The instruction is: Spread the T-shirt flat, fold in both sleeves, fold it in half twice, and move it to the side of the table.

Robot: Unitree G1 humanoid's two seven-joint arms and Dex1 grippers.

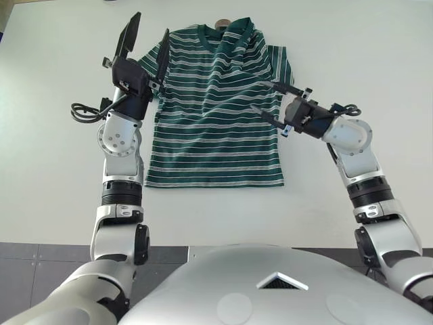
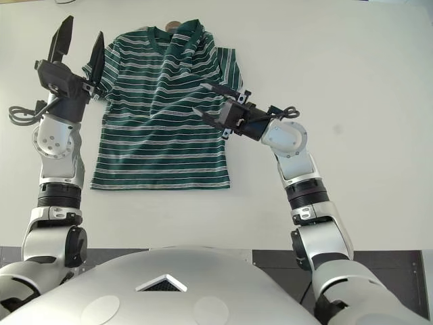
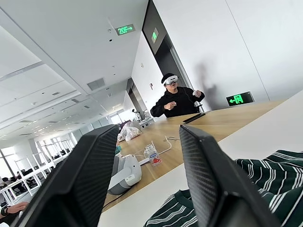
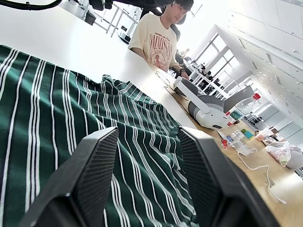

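A green T-shirt with white stripes (image 1: 210, 115) lies on the white table (image 1: 54, 169), hem toward me, collar at the far edge. Its right shoulder and sleeve (image 1: 267, 64) are rumpled and folded inward. My left gripper (image 1: 145, 44) is raised above the shirt's left sleeve, fingers pointing up and open, holding nothing. My right gripper (image 1: 265, 98) hovers open over the shirt's right edge, fingers pointing toward the shirt's middle, empty. The striped cloth (image 4: 57, 123) lies under the right gripper's fingers (image 4: 94, 175) in the right wrist view.
A small brownish object (image 1: 221, 25) peeks out behind the collar. The table stretches bare to the left (image 1: 47, 68) and right (image 1: 379, 61) of the shirt. Beyond the table, another desk holds bottles and a headset.
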